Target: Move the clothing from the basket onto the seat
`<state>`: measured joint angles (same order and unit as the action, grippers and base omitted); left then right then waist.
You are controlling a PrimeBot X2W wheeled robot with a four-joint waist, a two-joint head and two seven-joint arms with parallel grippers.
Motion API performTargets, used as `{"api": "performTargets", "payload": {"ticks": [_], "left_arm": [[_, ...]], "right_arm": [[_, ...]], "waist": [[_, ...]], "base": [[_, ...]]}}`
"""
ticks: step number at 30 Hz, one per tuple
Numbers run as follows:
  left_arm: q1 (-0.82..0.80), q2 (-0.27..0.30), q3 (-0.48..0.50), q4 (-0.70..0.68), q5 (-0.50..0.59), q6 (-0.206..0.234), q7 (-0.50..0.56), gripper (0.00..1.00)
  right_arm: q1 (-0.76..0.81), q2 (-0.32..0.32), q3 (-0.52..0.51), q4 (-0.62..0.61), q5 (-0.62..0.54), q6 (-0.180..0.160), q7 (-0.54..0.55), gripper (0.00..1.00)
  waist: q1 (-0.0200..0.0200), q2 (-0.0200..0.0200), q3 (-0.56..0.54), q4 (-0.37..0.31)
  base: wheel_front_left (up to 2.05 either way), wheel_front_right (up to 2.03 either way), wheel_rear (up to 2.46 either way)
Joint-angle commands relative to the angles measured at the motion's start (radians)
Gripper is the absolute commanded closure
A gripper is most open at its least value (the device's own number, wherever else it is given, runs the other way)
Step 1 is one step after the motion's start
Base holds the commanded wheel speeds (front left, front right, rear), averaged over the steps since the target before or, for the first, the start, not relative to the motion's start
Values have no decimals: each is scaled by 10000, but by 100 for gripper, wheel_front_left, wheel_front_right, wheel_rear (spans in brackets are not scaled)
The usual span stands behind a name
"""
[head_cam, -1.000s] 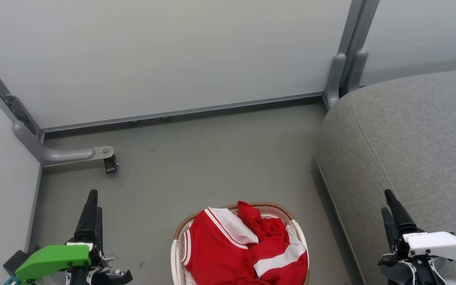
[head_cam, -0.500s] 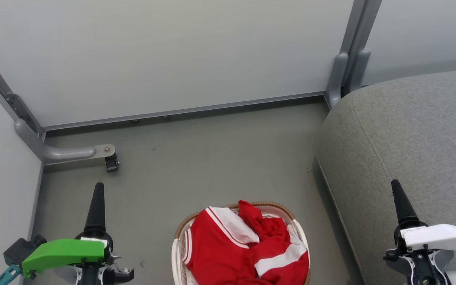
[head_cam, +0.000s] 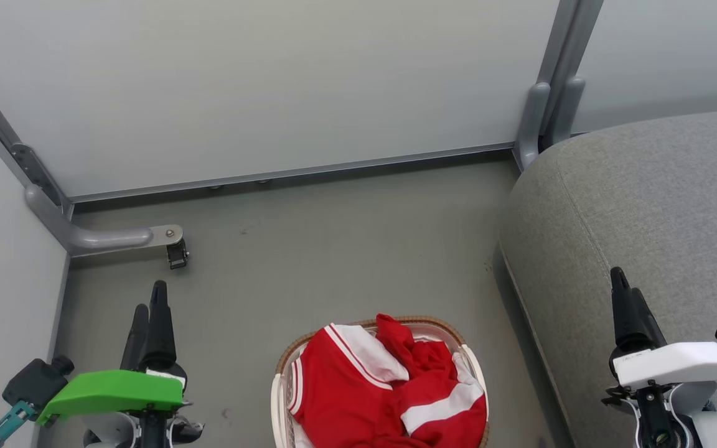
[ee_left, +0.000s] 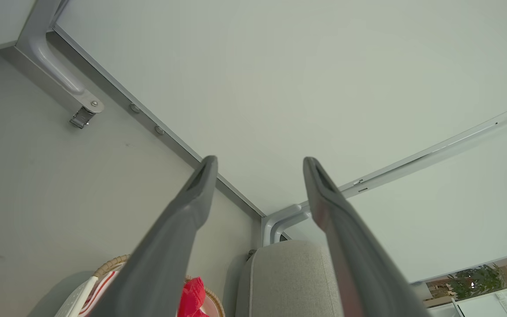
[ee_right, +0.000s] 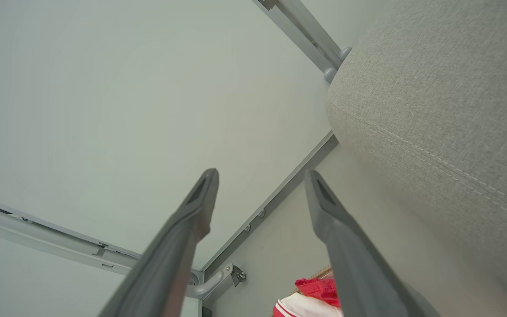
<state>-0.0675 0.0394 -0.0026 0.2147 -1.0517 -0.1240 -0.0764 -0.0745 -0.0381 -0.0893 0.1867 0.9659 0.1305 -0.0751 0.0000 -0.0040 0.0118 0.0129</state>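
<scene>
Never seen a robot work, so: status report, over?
Left gripper open, empty. Right gripper open, empty. Clothing heaped in basket, not yet gripped. Seat to the right, nothing seen between.

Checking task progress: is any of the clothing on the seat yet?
No, the clothing lies bunched in the basket on the floor, apart from the seat.

Clothing [head_cam: 389, 398] looked soft cloth; basket [head_cam: 279, 398] perforated plastic, woven rim; seat [head_cam: 645, 205] rough woven fabric; floor [head_cam: 333, 249] matt.
</scene>
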Motion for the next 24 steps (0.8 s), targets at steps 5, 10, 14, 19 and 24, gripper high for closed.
{"api": "performTargets", "payload": {"ticks": [5,10,14,19,24], "left_arm": [[-206,84,-132,-256,1351,-52,-237,0],[-103,89,-265,-290,2210,-38,-378,0],[-8,92,-368,-238,2805,-8,-497,0],[42,97,-477,-150,3501,72,-630,0],[90,101,-572,-74,4041,120,-769,0]], "right_arm": [[-147,-78,143,-199,-1031,2,-247,0],[-100,-85,327,-225,-1781,2,-389,0],[-57,-90,505,-276,-2472,2,-508,0],[18,-97,558,-267,-3162,2,-651,0],[53,-101,614,-198,-3782,2,-783,0]], "waist": [[0,16,5,25],[0,18,11,42],[0,19,9,50],[0,21,3,75],[0,22,-9,106]], "base": [[0,0,0],[0,0,0],[0,0,0],[0,0,0],[0,0,0]]}}
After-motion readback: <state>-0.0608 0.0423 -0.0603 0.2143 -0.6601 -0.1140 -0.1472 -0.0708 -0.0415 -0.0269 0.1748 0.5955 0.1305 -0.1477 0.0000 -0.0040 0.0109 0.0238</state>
